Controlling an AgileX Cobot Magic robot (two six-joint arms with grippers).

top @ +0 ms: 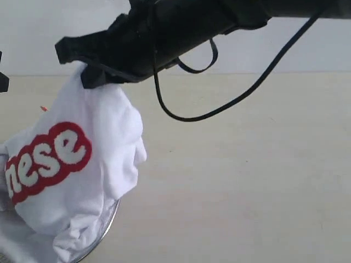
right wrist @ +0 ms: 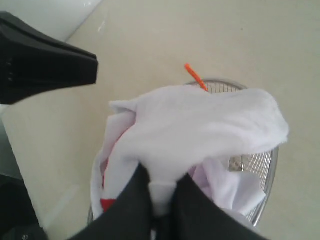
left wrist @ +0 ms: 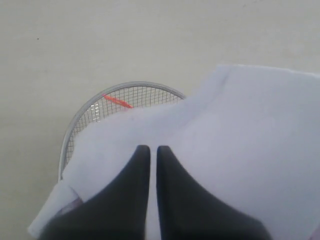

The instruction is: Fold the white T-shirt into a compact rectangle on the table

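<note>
Exterior view: the right gripper [top: 90, 75], black and reaching across to the left side, is clamped on the upper edge of the white T-shirt [top: 104, 164], a cotton garment with a red chest banner [top: 49, 159] carrying white lettering. The white T-shirt hangs from the closed jaws, and its lower part is bunched in the round wire-mesh metal basket [top: 107, 226], which stands on the flat pale beige table [top: 247, 192]. Left wrist view: the left gripper [left wrist: 150, 150] has its fingers pressed together over the white T-shirt [left wrist: 240, 140]; contact with the fabric cannot be determined. The shirt covers part of the basket [left wrist: 131, 85], and an orange strip shows against the mesh. Right wrist view: the right gripper [right wrist: 162, 192] pinches a fold of the white T-shirt [right wrist: 200, 125] between its fingers. The remaining fabric fills the basket [right wrist: 272, 165]. The left gripper [right wrist: 85, 67] is clear of the shirt.
</note>
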